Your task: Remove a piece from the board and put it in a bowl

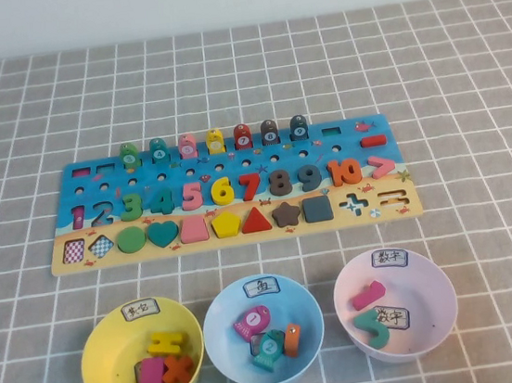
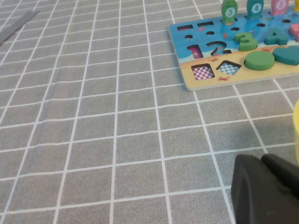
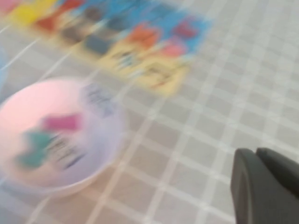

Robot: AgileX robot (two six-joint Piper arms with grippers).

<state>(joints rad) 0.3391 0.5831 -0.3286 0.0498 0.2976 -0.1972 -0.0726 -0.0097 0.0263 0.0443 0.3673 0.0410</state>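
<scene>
The board [image 1: 94, 169] lies across the middle of the table, its plus-shaped slot [image 1: 355, 205] empty. The orange plus-shaped piece [image 1: 177, 368] lies inside the yellow bowl [image 1: 107, 345] at the front left, beside a yellow piece and a pink piece. My left gripper [image 2: 261, 161] is shut and empty, held above the table well short of the board, with the yellow bowl's rim [image 2: 296, 123] at the view's edge. My right gripper [image 3: 256, 154] is shut and empty, near the pink bowl [image 3: 18, 116]. Neither gripper shows in the high view.
A light blue bowl [image 1: 222, 312] with several pieces stands at the front centre. A pale pink bowl [image 1: 436, 286] with a pink and a green piece stands at the front right. A grey checked cloth [image 1: 465, 63] covers the table.
</scene>
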